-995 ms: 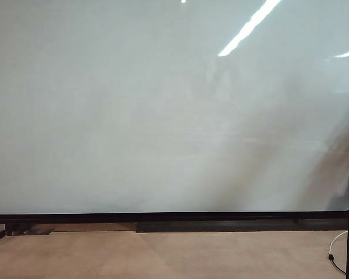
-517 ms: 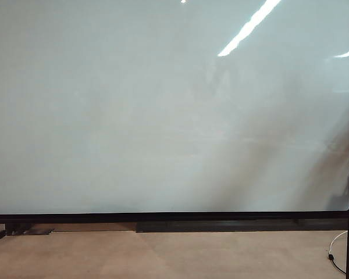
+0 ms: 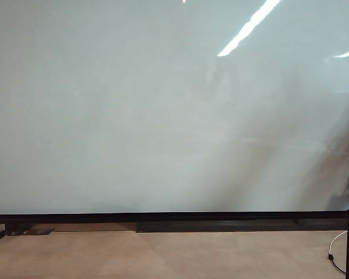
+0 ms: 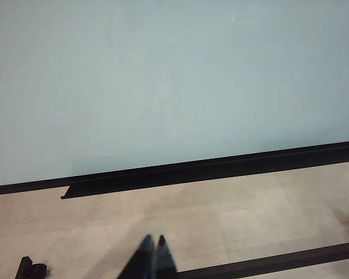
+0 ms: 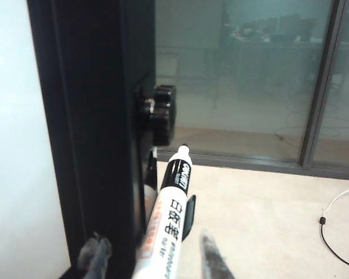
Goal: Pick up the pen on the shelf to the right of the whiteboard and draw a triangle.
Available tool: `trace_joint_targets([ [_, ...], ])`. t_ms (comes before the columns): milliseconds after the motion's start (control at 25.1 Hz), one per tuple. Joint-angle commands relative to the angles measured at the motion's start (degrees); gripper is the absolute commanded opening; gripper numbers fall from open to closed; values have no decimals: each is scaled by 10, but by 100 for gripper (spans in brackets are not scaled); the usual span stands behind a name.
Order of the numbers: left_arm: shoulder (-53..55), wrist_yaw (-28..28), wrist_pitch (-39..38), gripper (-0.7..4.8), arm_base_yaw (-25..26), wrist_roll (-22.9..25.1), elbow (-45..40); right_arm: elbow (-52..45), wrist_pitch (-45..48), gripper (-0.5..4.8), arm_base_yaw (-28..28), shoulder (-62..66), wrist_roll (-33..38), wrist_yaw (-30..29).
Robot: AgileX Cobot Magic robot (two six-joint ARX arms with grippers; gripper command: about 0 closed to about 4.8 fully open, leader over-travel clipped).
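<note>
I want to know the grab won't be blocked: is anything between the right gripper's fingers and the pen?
Nothing visible. In the right wrist view the pen stands between the right gripper's two fingertips, with open gaps on both sides. The black frame post of the whiteboard is beside it, not between.

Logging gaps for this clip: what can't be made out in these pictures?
- Right pincer: whether its fingertips grip the pen; right wrist view's edge cuts the contact off.
- The pen's shelf: hidden behind the black frame post in that view.
- Both arms: absent from the exterior view, which shows only the unmarked whiteboard.
- Left pincer: only dark, blurred fingertips together, left wrist view.
</note>
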Motion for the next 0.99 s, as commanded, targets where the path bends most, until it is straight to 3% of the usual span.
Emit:
trace_joint_targets([
  [40,0,2,-3,-5,0,0,2,2,10,206,1,-2,0,-2],
  [995,0,2,-3,-5,0,0,2,2,9,188,-5,-2,0,-15],
])
